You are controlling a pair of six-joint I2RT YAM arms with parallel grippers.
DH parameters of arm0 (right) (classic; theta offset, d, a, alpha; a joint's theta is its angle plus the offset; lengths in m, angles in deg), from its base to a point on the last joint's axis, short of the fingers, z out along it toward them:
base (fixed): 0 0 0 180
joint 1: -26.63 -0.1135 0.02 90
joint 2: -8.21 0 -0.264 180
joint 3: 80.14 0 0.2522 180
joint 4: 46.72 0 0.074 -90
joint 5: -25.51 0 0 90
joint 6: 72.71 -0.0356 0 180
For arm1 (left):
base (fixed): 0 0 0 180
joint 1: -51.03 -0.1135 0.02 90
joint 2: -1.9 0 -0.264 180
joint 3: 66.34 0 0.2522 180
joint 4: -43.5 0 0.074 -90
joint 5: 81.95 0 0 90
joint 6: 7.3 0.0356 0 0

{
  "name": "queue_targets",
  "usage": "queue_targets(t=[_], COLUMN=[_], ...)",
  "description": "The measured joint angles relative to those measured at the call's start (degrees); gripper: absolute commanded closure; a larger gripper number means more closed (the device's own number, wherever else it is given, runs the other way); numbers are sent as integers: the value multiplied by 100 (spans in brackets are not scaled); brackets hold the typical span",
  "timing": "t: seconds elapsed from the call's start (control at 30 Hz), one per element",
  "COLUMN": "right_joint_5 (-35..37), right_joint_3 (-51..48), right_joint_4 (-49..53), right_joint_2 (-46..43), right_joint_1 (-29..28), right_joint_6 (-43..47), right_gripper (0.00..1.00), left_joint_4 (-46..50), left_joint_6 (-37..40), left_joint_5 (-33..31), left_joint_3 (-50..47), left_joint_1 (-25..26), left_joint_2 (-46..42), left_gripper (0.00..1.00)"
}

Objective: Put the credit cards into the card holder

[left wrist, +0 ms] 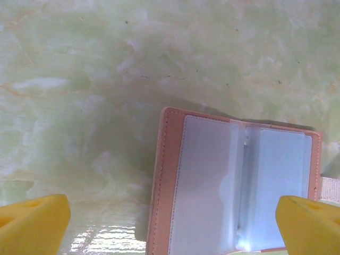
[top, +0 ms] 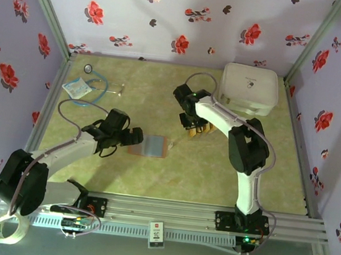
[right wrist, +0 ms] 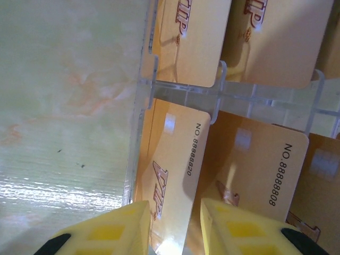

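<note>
A white zippered case (top: 250,89) sits in the far right corner of the green marbled table (top: 202,175), and a stethoscope (top: 98,86) with a small packet (top: 77,88) lies at the far left, all well apart from the work. A clear plastic rack (right wrist: 180,93) stands around the credit cards (right wrist: 178,170), its dividers crossing in front of them. The cards lean in rows near the table's middle right, their long edges running away from the right wrist camera and the print sideways. The right gripper (right wrist: 175,212) has its fingers narrowed on either side of one card's near end. I cannot tell whether they pinch it. The card holder (top: 149,145) lies opened flat at mid-table, clear sleeves up, its long axis left to right. The left gripper (left wrist: 171,223) hangs over it with its fingers spread wide, grasping nothing.
</note>
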Motion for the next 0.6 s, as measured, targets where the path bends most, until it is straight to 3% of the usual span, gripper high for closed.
queue_targets(t=[0.6], right_joint_5=[-55], right_joint_3=[9], right_joint_4=[0], right_joint_2=[63], right_joint_1=[-68], right_joint_6=[13], right_gripper=[73], left_joint_4=[0], left_joint_6=[0], left_joint_5=[0], left_joint_3=[-2], left_joint_1=[0], left_joint_2=[37], left_gripper=[0])
